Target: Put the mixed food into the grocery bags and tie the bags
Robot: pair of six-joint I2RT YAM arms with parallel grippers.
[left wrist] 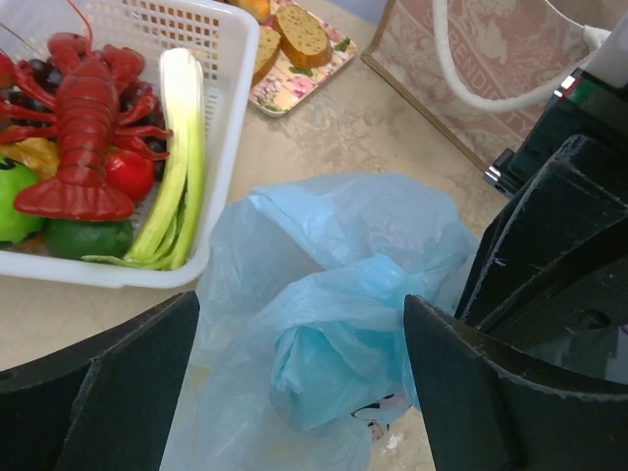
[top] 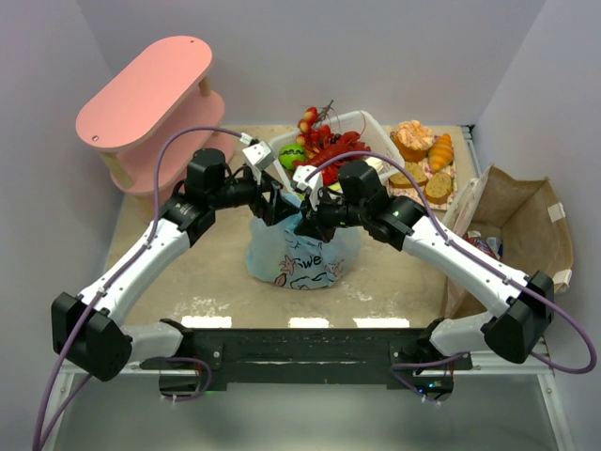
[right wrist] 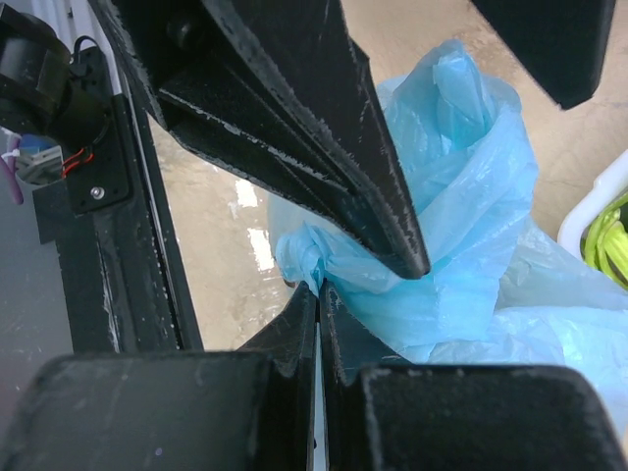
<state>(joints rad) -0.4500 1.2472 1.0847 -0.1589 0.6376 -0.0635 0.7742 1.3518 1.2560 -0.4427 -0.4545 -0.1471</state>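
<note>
The blue bag (top: 302, 256) stands mid-table, with bare tabletop to its left and front. The basket (top: 380, 132) sits close behind it, and the paper bag (top: 526, 225) is apart at the right edge. The left gripper (left wrist: 299, 324) is spread wide, its fingers on either side of the bag's bunched top. The right wrist view shows the right gripper (right wrist: 319, 299) pressed together, pinching the bag's twisted neck. The left wrist view shows the lobster (left wrist: 83, 128) plainly, lying in the basket.
</note>
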